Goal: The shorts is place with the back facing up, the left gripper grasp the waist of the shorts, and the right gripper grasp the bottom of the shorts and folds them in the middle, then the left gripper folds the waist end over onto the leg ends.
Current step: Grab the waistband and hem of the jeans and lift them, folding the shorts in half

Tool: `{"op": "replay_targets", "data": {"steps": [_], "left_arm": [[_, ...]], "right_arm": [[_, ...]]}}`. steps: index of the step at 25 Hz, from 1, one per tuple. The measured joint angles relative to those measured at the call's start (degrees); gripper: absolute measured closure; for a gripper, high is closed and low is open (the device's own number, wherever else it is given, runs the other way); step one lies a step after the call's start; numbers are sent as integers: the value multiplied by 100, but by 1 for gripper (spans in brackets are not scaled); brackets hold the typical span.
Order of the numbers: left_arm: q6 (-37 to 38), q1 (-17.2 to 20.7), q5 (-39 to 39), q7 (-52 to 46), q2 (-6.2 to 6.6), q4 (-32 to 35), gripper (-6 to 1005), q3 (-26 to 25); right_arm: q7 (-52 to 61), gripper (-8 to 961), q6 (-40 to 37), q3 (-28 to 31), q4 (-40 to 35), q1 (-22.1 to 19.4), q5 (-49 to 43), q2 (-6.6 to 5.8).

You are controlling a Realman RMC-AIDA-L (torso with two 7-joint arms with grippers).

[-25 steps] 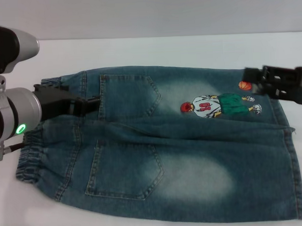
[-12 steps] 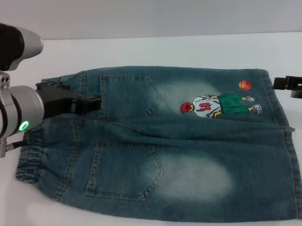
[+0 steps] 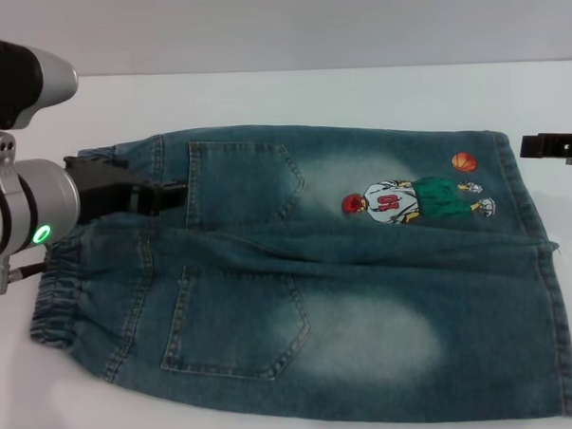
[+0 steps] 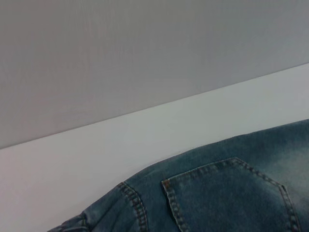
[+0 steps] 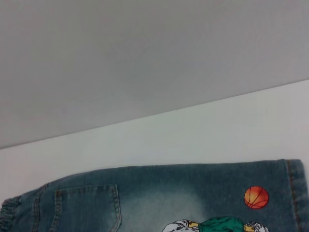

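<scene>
Starting at the left, I have the left gripper (image 3: 171, 195) low over the far waist corner of the shorts (image 3: 308, 280), placed for the waist grasp; it is not pinching denim, but whether its jaws are wide I cannot tell. The shorts lie flat, back pockets up, across the white table (image 3: 290, 96). Off the far right, the right gripper (image 3: 554, 147) sits beside the leg ends (image 3: 539, 251), apart from the cloth, jaws unreadable.
</scene>
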Motion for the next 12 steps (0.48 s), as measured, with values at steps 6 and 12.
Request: {"op": "replay_targets", "data": {"steps": [6, 12], "left_arm": [[-12, -30, 0, 0, 0, 82, 227, -59], [-13, -66, 0, 0, 0, 160, 227, -85]], "right_arm": [[228, 223, -51, -297, -243, -85, -190, 17], [509, 223, -12, -498, -527, -94, -239, 19]]}}
